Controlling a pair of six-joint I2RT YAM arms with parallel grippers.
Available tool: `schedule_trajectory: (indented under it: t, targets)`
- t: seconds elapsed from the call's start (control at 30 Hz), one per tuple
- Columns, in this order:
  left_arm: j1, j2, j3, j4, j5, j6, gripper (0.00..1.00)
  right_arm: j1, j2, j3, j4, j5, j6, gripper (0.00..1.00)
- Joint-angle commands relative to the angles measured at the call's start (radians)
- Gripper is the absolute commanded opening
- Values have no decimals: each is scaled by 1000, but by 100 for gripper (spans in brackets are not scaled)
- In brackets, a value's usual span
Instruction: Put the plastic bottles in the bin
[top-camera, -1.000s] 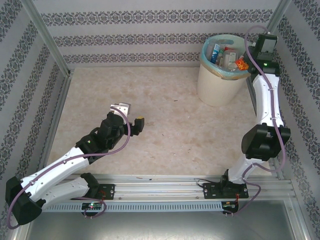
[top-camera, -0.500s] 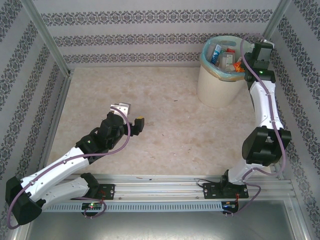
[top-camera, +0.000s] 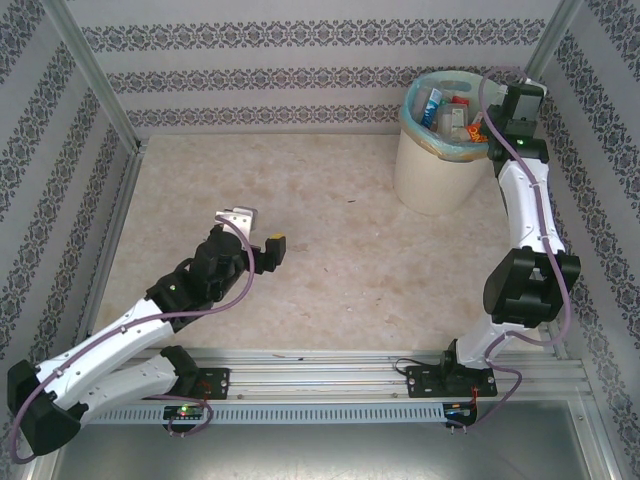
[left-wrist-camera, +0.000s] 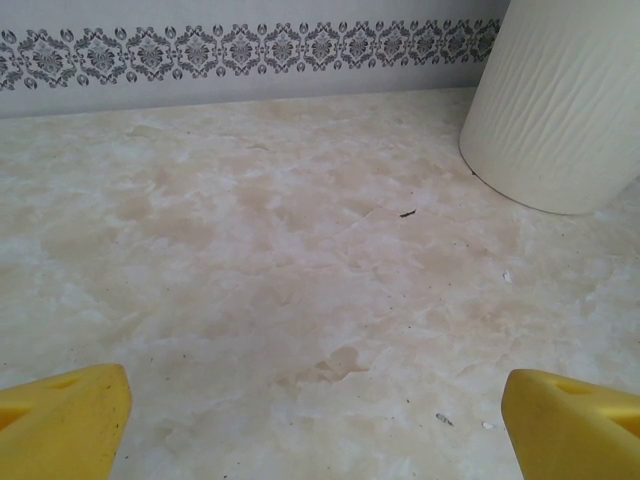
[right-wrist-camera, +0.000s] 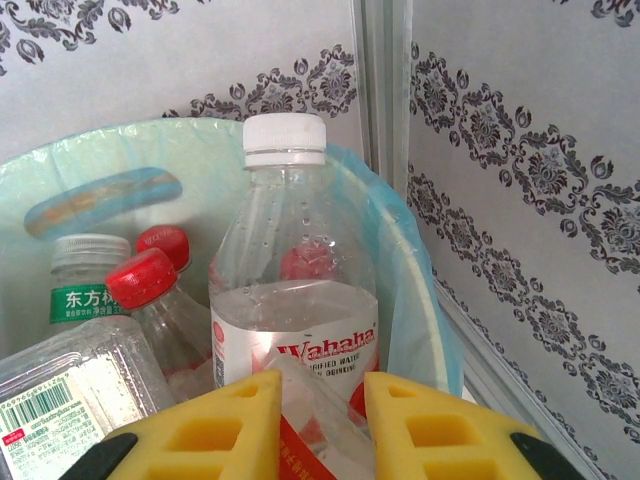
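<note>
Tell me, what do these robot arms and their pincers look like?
The left arm and right arm are white with black joints, each with a thin purple cable. The left gripper and right gripper have chunky yellow fingers.

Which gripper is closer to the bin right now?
Right. The right gripper is at the right rim of the bin, by the bottles inside; the left gripper is far off, over the left-centre of the table.

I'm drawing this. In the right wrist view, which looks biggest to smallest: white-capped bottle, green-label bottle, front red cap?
1. white-capped bottle
2. green-label bottle
3. front red cap
The first stands nearest the camera, so it may only look bigger.
</note>
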Motion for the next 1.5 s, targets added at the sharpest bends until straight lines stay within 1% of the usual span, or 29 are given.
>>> schedule_trajectory:
  t: [0.0, 0.23, 0.67, 0.87, 1.1, 1.23, 1.33, 1.47]
  targets:
    - [9, -21, -13, -2, -5, -7, 96, 45, 66, -74, -210, -118, 2, 25]
    - [10, -22, -48, 30, 2, -26, 96, 45, 66, -73, -232, -105, -23, 26]
    - [10, -52, -72, 12, 2, -28, 96, 36, 127, -69, -252, -131, -14, 26]
    - [10, -49, -82, 26, 2, -33, 96, 36, 128, -51, -275, -131, -20, 26]
    - [10, -32, -64, 41, 0, -15, 96, 36, 39, 36, -308, -112, -1, 29]
    - [10, -20, -57, 50, 2, -12, 96, 36, -42, 67, -248, -98, 27, 28]
    - [10, -16, -52, 53, 5, -13, 96, 38, -83, 89, -213, -92, 51, 36]
    - [10, -23, -51, 54, 1, -15, 96, 39, -97, 148, -240, -113, 62, 44]
